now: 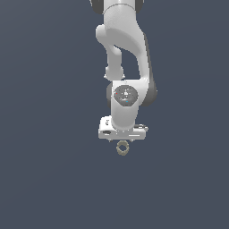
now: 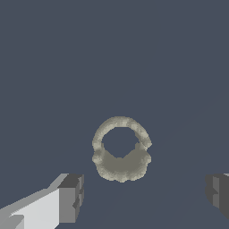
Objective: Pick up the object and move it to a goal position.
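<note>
The object is a small tan-beige ring (image 1: 122, 148) with a dark hole, lying on the flat dark grey-blue surface just in front of the white arm's hand (image 1: 121, 132). In the wrist view the ring (image 2: 120, 167) is large and central, thicker on one side, and it lies ahead of the line between the two fingertips. The gripper (image 2: 145, 193) is open and empty. One grey pad (image 2: 71, 197) and the other pad (image 2: 219, 192) stand wide apart, clear of the ring. In the exterior view the fingers are hidden by the hand.
The white Panda arm (image 1: 125, 53) rises from the exterior view's top centre. The plain dark surface (image 1: 44, 156) spreads all around, with nothing else on it in view.
</note>
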`<state>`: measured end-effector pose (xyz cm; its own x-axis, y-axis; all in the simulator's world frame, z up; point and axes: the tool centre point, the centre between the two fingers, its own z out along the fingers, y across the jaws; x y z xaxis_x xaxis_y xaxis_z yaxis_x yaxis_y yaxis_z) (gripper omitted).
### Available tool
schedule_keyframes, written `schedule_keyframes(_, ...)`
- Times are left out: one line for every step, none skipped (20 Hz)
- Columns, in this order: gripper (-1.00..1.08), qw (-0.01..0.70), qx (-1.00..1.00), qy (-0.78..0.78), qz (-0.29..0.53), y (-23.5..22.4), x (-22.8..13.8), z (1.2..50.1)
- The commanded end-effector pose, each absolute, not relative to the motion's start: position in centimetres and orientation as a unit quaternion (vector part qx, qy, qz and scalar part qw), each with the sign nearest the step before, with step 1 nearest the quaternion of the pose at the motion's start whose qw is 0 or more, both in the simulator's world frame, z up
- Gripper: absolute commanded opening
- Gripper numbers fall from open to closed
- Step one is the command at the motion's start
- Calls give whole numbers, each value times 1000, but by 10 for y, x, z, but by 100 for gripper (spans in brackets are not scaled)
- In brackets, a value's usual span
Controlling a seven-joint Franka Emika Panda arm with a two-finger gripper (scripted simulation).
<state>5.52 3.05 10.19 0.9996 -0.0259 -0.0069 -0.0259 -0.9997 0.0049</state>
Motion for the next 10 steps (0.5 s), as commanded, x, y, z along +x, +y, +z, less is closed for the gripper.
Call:
schedule_keyframes(100,1,1000,-14,-1,37,61,95)
schedule_keyframes(100,1,1000,-14,-1,39,62,94)
schedule_keyframes(100,1,1000,-15,-1,40,64,92)
schedule_keyframes(100,0,1000,-15,0,41,64,91)
schedule_keyframes(100,0,1000,-15,0,42,65,90)
schedule_keyframes(100,0,1000,-15,0,43,66,89)
schedule_keyframes(100,0,1000,-15,0,43,66,89)
schedule_keyframes(100,0,1000,-14,-1,42,65,90)
schedule_keyframes(100,0,1000,-14,-1,42,65,89)
schedule_keyframes(100,0,1000,-14,-1,42,65,88)
